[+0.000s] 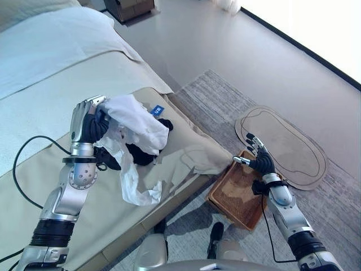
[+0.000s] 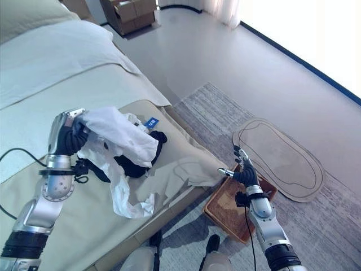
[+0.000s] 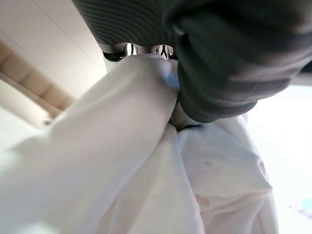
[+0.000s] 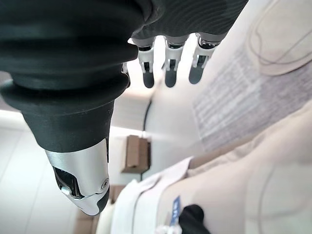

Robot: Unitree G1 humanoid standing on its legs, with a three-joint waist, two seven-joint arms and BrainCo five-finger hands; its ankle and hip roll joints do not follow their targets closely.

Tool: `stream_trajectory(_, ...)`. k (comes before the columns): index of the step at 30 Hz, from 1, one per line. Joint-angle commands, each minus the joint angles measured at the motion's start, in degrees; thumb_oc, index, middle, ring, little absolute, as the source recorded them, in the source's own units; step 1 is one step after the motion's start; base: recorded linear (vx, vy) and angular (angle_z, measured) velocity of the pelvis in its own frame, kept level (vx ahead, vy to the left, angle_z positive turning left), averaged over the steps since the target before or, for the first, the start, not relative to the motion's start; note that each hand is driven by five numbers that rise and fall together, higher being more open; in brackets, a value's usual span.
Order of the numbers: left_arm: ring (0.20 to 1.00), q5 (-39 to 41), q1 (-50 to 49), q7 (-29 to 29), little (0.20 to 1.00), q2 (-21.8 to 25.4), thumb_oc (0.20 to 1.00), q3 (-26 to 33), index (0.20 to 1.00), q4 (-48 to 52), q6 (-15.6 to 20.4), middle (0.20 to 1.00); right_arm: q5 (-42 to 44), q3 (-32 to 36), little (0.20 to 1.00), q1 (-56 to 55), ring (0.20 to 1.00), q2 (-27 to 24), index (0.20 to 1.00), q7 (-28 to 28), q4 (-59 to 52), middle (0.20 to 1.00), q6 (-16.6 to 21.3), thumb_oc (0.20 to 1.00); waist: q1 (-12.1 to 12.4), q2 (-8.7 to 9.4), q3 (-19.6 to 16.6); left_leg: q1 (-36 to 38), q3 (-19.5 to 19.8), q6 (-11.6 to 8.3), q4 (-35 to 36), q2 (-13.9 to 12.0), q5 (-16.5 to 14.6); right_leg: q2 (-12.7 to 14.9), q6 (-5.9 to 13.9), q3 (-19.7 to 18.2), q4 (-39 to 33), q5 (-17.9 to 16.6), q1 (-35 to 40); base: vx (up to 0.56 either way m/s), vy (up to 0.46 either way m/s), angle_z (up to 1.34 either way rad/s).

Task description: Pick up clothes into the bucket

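My left hand is shut on a white garment, lifted above the bed; the cloth hangs down in a long tail. In the left wrist view the white cloth is bunched against the hand's cover. A black garment with a blue tag beside it lies on the bed under the white one. A brown woven basket stands on the floor by the bed's corner. My right hand hovers open just over the basket's far rim, its fingers straight and holding nothing.
A beige cover drapes over the bed's corner. A grey rug covers the floor, with a flat oval mat beyond the basket. A cardboard box stands on the floor at the far end.
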State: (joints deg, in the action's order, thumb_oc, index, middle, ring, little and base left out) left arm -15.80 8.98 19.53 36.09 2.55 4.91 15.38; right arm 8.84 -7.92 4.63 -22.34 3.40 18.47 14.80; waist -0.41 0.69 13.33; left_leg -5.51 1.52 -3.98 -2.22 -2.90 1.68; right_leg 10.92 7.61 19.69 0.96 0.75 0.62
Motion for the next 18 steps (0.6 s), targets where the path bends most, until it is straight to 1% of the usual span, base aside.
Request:
stream_trajectory(1, 0.2, 8.6, 6.5, -1.4, 0.2, 1.0, 0.2, 2.2, 0.2, 2.9, 5.1, 0.2, -4.2, -3.4, 1.0, 2.5, 1.0, -1.3, 1.0, -1.0, -1.8, 1.0, 1.1, 1.0, 1.0, 0.38, -4.8, 0.4, -0.8, -0.01, 2.3, -2.4, -0.5, 4.7, 3.69, -1.0, 0.4, -5.1, -2.7, 0.06, -0.041, 0.0)
stream_trajectory(2, 0.2, 11.8, 9.1, -3.4, 0.2, 1.0, 0.2, 0.0, 0.2, 3.8, 5.7, 0.2, -4.4, -4.9, 1.0, 3.7, 1.0, -1.4, 1.0, -1.9, -2.0, 1.0, 0.6, 1.0, 1.0, 0.14, -5.7, 1.0, -0.7, -0.01, 2.4, -2.4, -0.6, 4.5, 3.63, -0.9, 0.3, -4.8, -2.0, 0.04, -0.026, 0.01)
stream_trajectory(3, 0.2, 12.0, 9.2, -3.5, 0.2, 1.0, 0.2, -0.1, 0.2, 3.7, 5.7, 0.2, -4.4, -4.8, 1.0, 3.8, 1.0, -1.4, 1.0, -1.9, -1.9, 1.0, 0.6, 1.0, 1.1, 0.14, -5.6, 1.0, -0.7, -0.02, 2.4, -2.4, -0.6, 4.5, 3.63, -0.9, 0.3, -4.8, -1.9, 0.04, -0.029, 0.02)
stream_trajectory(8, 0.2, 17.5, 14.6, -8.7, 0.2, -0.2, 0.2, -6.7, 0.2, 5.8, 5.7, 0.2, -4.8, -8.9, 1.0, 8.1, 1.0, -1.7, 1.0, -4.2, -3.3, 1.0, 0.0, 1.0, 1.1, -0.03, -7.0, 2.6, -0.6, -0.06, 3.0, -2.5, -0.7, 4.2, 3.52, -0.8, -0.2, -4.5, -0.4, 0.03, -0.019, 0.01)
stream_trajectory(11, 0.2, 20.1, 17.6, -11.1, 0.2, -3.2, 0.2, -11.6, 0.2, 6.7, 5.5, 0.2, -4.2, -12.3, 1.0, 12.6, 1.0, -1.2, 1.0, -5.6, -4.4, 1.0, -0.2, 1.0, 1.1, 0.07, -7.8, 3.5, -0.7, 0.01, 3.2, -2.6, -0.8, 4.0, 3.43, -1.0, -0.5, -4.4, 0.4, 0.02, -0.012, 0.0)
stream_trajectory(12, 0.2, 20.1, 17.7, -11.1, 0.2, -3.2, 0.2, -11.6, 0.2, 6.7, 5.5, 0.2, -4.2, -12.3, 1.0, 12.7, 1.0, -1.2, 1.0, -5.6, -4.4, 1.0, -0.2, 1.0, 1.1, 0.06, -7.7, 3.5, -0.7, 0.01, 3.2, -2.6, -0.8, 4.0, 3.43, -1.1, -0.5, -4.4, 0.4, 0.0, 0.0, 0.0)
stream_trajectory(14, 0.2, 21.2, 18.8, -12.5, 0.2, -4.7, 0.2, -13.9, 0.2, 7.0, 5.4, 0.2, -1.7, -14.4, 1.0, 14.1, 1.0, -0.2, 1.0, -7.4, -4.7, 1.0, -0.3, 1.0, 1.0, 0.13, -8.0, 3.9, -0.9, 0.04, 3.2, -2.6, -0.9, 4.0, 3.36, -1.1, -0.6, -4.4, 0.7, 0.0, 0.0, 0.0)
stream_trajectory(15, 0.2, 23.0, 19.1, -14.0, 0.2, -6.1, 0.2, -15.7, 0.2, 7.2, 5.2, 0.2, 0.7, -15.9, 1.0, 15.1, 1.0, 0.4, 1.0, -9.1, -5.5, 1.0, -0.5, 1.0, 1.0, 0.28, -8.2, 4.1, -0.9, 0.09, 3.2, -2.6, -0.9, 4.0, 3.3, -1.2, -0.6, -4.4, 0.8, 0.0, 0.0, 0.0)
stream_trajectory(18, 0.2, 24.9, 18.7, -15.6, 0.2, -7.1, 0.2, -17.1, 0.2, 7.3, 4.7, 0.2, 1.1, -16.8, 1.0, 16.0, 1.0, 0.8, 1.0, -9.6, -6.0, 1.0, -0.8, 1.0, 0.9, 0.35, -8.4, 4.5, -1.0, 0.16, 3.2, -2.6, -1.1, 4.0, 3.28, -1.4, -0.5, -4.4, 1.0, 0.0, 0.0, 0.0)
